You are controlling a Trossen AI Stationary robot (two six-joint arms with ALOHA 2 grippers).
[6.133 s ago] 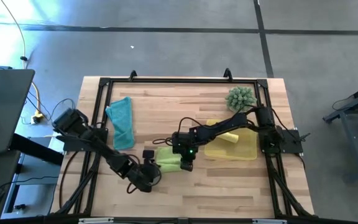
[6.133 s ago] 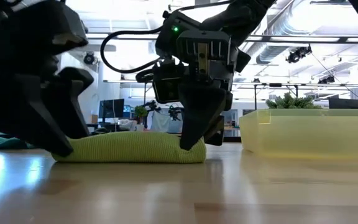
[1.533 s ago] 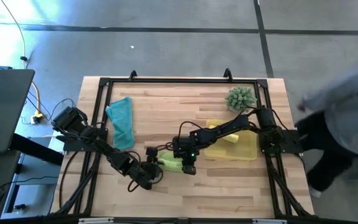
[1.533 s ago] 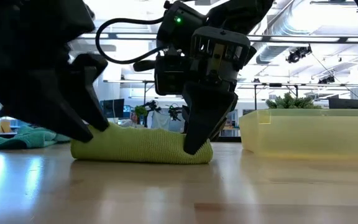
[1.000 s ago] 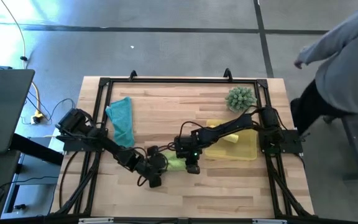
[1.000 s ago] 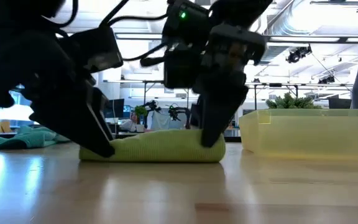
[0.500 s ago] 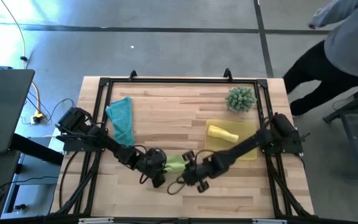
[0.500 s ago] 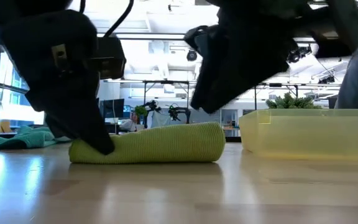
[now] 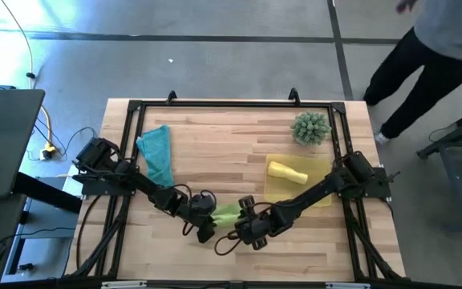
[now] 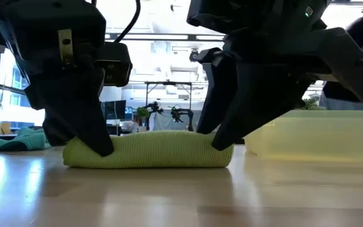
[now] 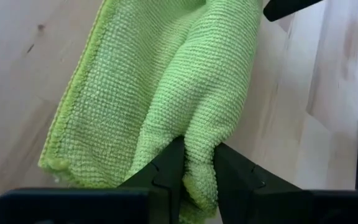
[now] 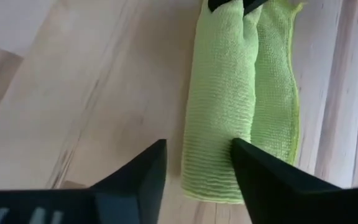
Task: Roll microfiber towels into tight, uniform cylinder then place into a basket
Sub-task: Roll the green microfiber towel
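Observation:
The lime green towel [image 9: 225, 213], loosely rolled, lies on the table near its front edge. My left gripper [image 9: 205, 218] is shut on the roll's left end. At the roll's right end [image 12: 213, 183] stands my right gripper [image 9: 245, 225], open, one finger on either side. The yellow towel [image 9: 287, 171] lies rolled in the basket [image 9: 323, 193] at the right. The teal towel [image 9: 157, 156] lies spread loose at the far left. My left gripper pinches a raised fold [image 11: 199, 163] at the left end of the lime green towel between its two fingers, slanting down from the table's left. The towel lies on the table along its whole length. My right gripper's fingers [image 12: 263, 177] reach over the roll's right end; whether they touch it, I cannot tell.
A spiky green plant [image 9: 311, 127] stands behind the basket at the far right. A black frame [image 9: 215, 104] runs round the table. A person [image 9: 431, 40] walks on the floor beyond the far right corner. Bare wood shows at the table's middle and far side.
My right gripper has let go of the lime green towel's right end, swung toward the table's near edge, turned about and opened; it now comes at that end from the near right. My left gripper has rolled about its wrist at the left end. The towel stays on the table.

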